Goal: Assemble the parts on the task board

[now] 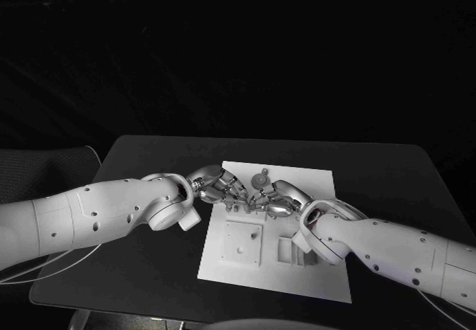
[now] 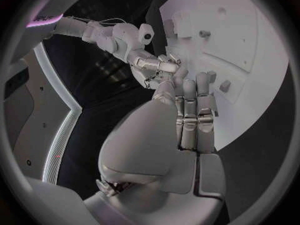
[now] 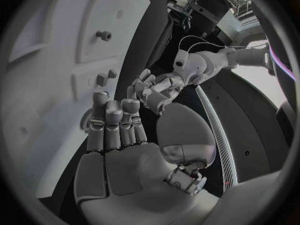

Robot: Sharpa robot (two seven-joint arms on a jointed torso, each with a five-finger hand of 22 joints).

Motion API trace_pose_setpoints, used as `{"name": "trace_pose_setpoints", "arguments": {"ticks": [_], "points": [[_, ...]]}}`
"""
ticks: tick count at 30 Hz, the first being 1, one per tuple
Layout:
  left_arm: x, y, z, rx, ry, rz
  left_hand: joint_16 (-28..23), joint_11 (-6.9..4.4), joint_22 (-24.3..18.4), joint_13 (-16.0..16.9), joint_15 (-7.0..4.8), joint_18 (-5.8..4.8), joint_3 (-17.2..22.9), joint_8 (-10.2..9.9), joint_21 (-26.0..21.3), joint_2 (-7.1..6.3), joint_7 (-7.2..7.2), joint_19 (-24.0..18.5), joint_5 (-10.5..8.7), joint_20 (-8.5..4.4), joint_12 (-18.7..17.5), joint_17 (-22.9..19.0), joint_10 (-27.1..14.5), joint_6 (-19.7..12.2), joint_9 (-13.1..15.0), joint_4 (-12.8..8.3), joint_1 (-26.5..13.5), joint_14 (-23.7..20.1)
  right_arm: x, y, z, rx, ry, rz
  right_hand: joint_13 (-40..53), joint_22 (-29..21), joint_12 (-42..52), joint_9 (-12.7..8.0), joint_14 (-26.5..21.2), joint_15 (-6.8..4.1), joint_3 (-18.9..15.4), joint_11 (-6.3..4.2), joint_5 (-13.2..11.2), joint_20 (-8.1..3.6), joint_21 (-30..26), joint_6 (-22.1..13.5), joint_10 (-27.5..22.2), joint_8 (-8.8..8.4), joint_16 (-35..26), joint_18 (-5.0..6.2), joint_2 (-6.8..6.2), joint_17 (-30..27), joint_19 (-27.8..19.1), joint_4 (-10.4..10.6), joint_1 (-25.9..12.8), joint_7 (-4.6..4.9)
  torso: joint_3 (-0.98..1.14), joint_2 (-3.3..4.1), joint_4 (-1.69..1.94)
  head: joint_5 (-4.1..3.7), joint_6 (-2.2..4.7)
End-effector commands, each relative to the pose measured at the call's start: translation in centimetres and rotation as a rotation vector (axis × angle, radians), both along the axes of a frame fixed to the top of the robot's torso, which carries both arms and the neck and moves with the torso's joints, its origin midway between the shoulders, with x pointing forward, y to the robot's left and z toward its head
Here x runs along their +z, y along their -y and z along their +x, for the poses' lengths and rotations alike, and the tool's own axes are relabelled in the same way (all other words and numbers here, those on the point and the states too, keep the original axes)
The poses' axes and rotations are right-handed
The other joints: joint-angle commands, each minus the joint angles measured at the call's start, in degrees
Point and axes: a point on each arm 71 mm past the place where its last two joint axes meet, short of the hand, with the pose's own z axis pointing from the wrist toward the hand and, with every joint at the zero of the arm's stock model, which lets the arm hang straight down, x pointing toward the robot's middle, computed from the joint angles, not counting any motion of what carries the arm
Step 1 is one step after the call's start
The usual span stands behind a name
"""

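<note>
Head view showed both hands, left (image 1: 213, 185) and right (image 1: 278, 201), meeting over the board (image 1: 298, 278), whether clamped on a part unclear, so assembly looked partway at most, several sockets apparently unfilled.

A black tabletop (image 1: 148, 261) spreads under everything, and off its near-left corner sits what may be a dark chair (image 1: 40, 168).

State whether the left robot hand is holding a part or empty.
Cannot tell. The left robot hand meets the right robot hand over the task board, fingers together, and no part shows between them.
</note>
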Motion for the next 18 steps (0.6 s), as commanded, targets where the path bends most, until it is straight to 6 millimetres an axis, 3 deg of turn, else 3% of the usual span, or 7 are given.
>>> {"name": "trace_pose_setpoints", "arguments": {"ticks": [1,18], "points": [[0.27,0.43,-0.03,0.001,0.012,-0.023,0.32,-0.24,0.1,0.1,0.1,0.94,0.34,0.87,-0.16,0.05,-0.72,0.11,0.26,-0.15,0.16,0.08,0.24,0.97,4.2,-0.04,-0.43,0.35,-0.03,-0.43,-0.21,0.027,-0.001,-0.006,0.09,0.11,0.03,0.07,-0.07,-0.12,0.28,-0.15,0.3,0.07,0.02,0.52,-0.25,0.05,-0.05,0.37,0.5,0.05,-0.08,0.19,-0.15,0.09,-0.01,0.01,0.02,-0.05,0.02],[0.3,0.69,-0.06,0.005,0.013,-0.025,0.46,-0.28,0.27,0.51,0.05,0.93,0.4,0.84,-0.15,-0.06,-0.73,0.17,0.46,-0.2,0.38,0.27,0.18,0.91,4.51,-0.06,-0.55,0.39,0.02,-0.89,-0.25,0.033,0.001,-0.003,0.1,0.12,0.03,0.09,-0.06,-0.14,0.23,-0.17,0.28,0.08,0.03,0.5,-0.23,0.03,-0.05,0.37,0.4,0.05,-0.07,0.23,-0.38,0.07,-0.04,0.02,0.0,-0.47,0.11]]}}
